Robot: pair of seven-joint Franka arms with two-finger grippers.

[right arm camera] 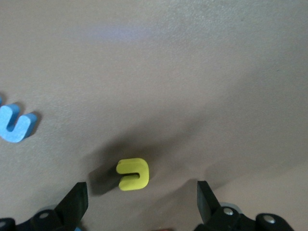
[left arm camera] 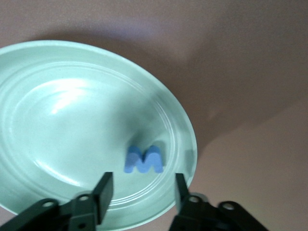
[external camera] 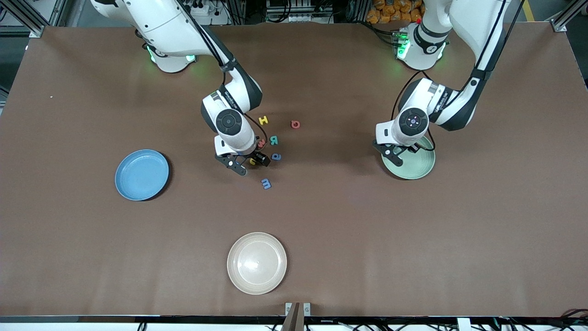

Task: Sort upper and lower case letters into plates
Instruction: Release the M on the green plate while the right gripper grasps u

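While the right gripper (external camera: 248, 164) hangs open over the yellow letter (right arm camera: 133, 174), its arm bends down. The left gripper (left arm camera: 140, 192) hangs open over the green plate (external camera: 420, 164), where a blue M (left arm camera: 144, 159) lies flat.

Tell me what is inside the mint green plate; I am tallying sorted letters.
One blue letter M lies in the mint green plate, near its rim, under the open left claw. From the front, the arm covers part of the plate.

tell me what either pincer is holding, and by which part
Nothing. The left pincer is open over the blue letter M in the mint plate; the right pincer is open over a yellow letter.
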